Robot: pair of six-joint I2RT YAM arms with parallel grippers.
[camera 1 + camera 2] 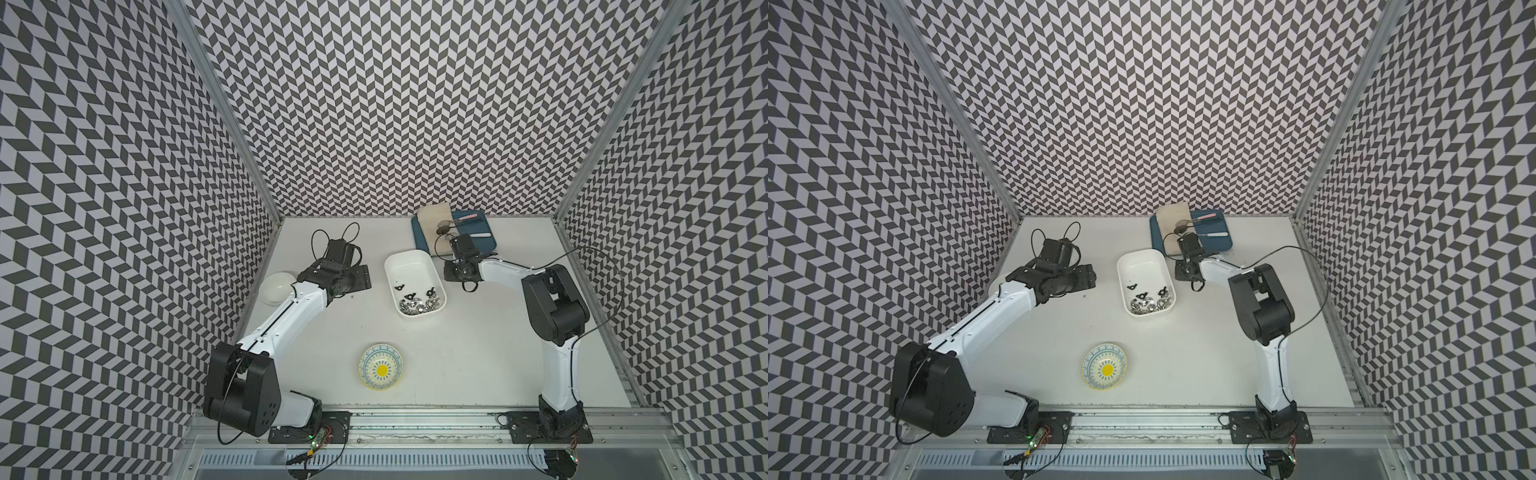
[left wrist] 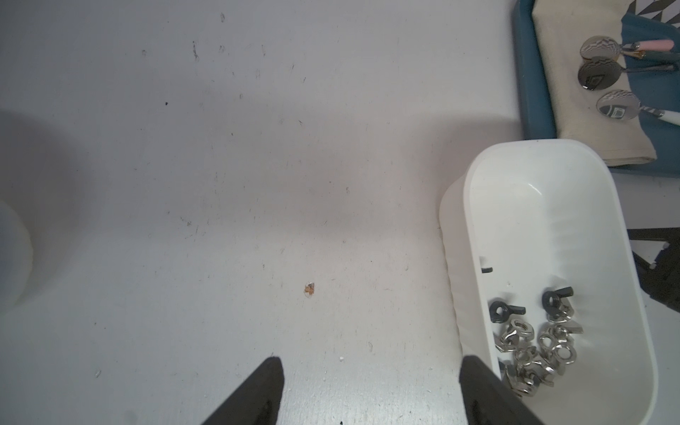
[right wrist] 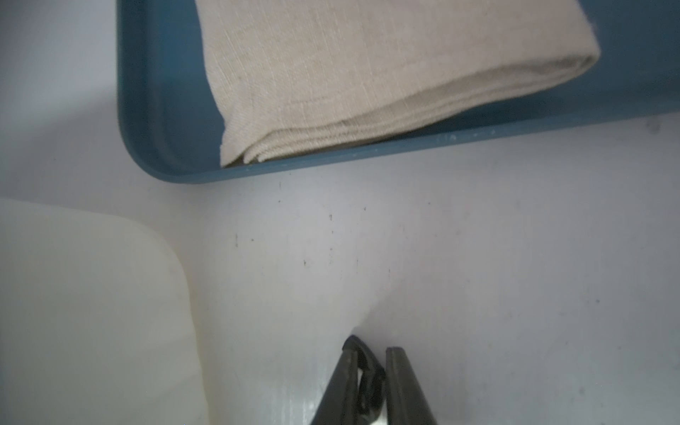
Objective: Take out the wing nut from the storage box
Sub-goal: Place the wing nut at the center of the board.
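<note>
Right claw [image 3: 371, 351], jaws narrow, pinches 1 black wing nut [image 3: 365, 371] over the surface [image 3: 478, 257], outside the storage box [image 3: 92, 294], between it and the blue tray [image 3: 154, 110]. Left claw [image 2: 371, 368] stands wide and empty.

Bright, even light casts soft shadows on the table [image 2: 220, 184]; the right wrist view looks blurred.

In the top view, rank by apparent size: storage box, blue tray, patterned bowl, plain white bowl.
1. blue tray and storage box: they look alike; the tray sits farther back and is partly covered, so unranked.
2. patterned bowl.
3. plain white bowl, partly hidden behind the left arm.
</note>
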